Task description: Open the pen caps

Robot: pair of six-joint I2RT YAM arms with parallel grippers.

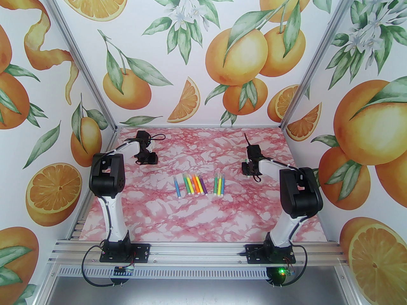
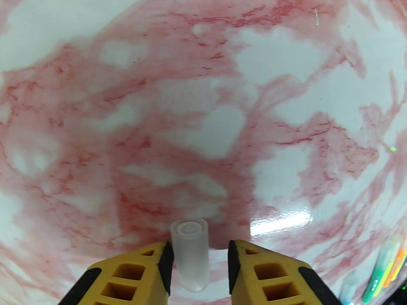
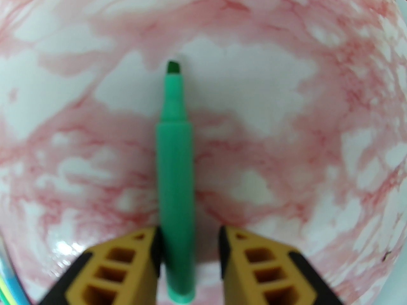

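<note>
Closest to the arm bases, the pens (image 1: 197,186) lie in a row mid-table (image 1: 190,227), in a bigger bunch and a smaller one just beside it. Their long axes run roughly near-to-far, slightly fanned. From above I can't tell which end has the pen caps.

Further out, the right gripper (image 3: 190,237) has a green pen (image 3: 175,176) between its jaws. They're narrow but not clamped: the barrel touches one pad and there's a visible gap to the other. The pen lines up with the fingers, and its bare chisel tip (image 3: 173,68) points away from the wrist.

Furthest back, the left gripper (image 2: 201,249) has the same narrow gap. A clear cap (image 2: 190,256) sits against one pad and off the other, lengthwise along the fingers. I can't say which end is the open one.

So I'd guess this pen is done and it's the put-down step. Next move: leave both pieces on bare table away from the row, then line up on a capped pen, one gripper on the barrel and one on the cap, and pull along its length.
</note>
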